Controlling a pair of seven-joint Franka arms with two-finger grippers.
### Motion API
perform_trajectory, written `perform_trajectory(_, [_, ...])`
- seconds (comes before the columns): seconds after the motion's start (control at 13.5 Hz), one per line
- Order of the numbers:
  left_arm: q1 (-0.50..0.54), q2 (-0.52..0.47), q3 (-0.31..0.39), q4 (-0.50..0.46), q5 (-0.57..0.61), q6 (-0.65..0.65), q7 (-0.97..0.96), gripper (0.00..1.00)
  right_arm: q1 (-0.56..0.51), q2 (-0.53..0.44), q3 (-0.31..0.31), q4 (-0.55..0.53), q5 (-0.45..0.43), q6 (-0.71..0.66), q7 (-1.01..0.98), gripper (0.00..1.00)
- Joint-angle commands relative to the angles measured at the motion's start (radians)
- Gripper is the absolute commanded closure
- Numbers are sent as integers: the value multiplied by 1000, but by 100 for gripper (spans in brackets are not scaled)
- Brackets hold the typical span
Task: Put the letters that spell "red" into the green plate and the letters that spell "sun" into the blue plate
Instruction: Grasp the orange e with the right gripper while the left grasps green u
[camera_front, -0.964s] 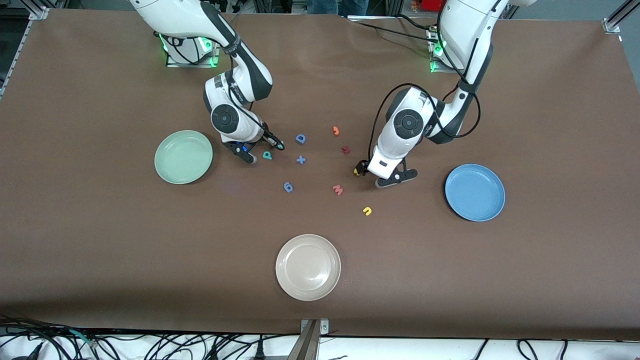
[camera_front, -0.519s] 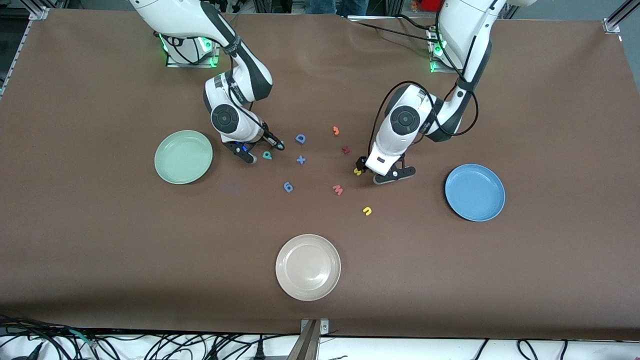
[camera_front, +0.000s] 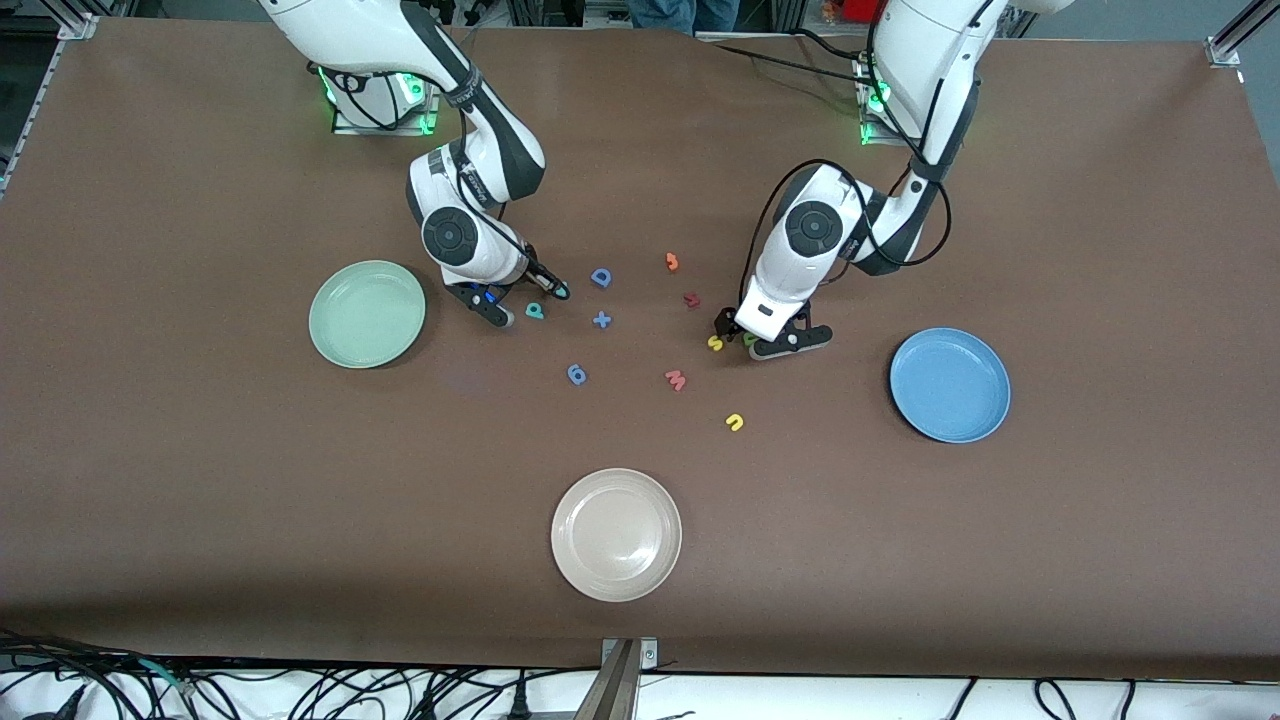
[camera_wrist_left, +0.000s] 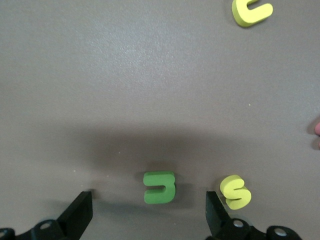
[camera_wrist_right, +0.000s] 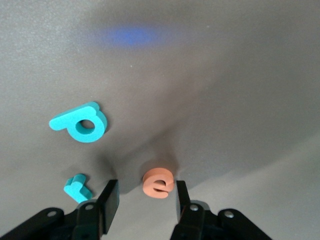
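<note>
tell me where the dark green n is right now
The dark green n lies flat on the table between the open fingers of the left gripper, beside the yellow s, toward the blue plate's end of the letter cluster.

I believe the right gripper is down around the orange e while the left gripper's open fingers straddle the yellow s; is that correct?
Not quite: in the left wrist view the left gripper straddles the dark green n; the yellow s lies just outside one finger. The right gripper is indeed around the orange e.
</note>
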Motion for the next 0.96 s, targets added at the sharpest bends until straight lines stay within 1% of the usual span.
perform_trajectory(0.0, [-32, -32, 11, -23, 23, -18, -12, 0, 0, -19, 4, -11, -41, -9, -6, 46])
perform_trajectory(0.15, [-39, -29, 14, -22, 23, -20, -12, 0, 0, -19, 4, -11, -42, -9, -7, 46])
perform_trajectory(0.3, [-33, -23, 15, -17, 70, -21, -12, 0, 0, -14, 4, -12, -42, -8, -19, 46])
perform_trajectory(0.44, [-30, -22, 17, -17, 86, -21, -13, 0, 0, -13, 4, -12, -42, -6, -18, 46])
perform_trajectory(0.52, [-30, -20, 17, -17, 86, -21, -12, 1, 0, -13, 4, -12, -44, -6, -18, 47])
perform_trajectory(0.67, [-29, -14, 17, -15, 86, -20, -13, 2, 0, -11, 4, -12, -44, -6, -19, 53])
perform_trajectory(0.74, [-29, -12, 17, -15, 86, -20, -13, 6, 0, -11, 4, -12, -44, -6, -19, 56])
perform_trajectory(0.82, [-29, -8, 18, -14, 86, -20, -15, 15, 0, -10, 4, -12, -44, -5, -19, 61])
perform_trajectory(0.89, [-29, -3, 18, -5, 86, -20, -15, 18, 0, -10, 4, -12, -42, -6, -22, 62])
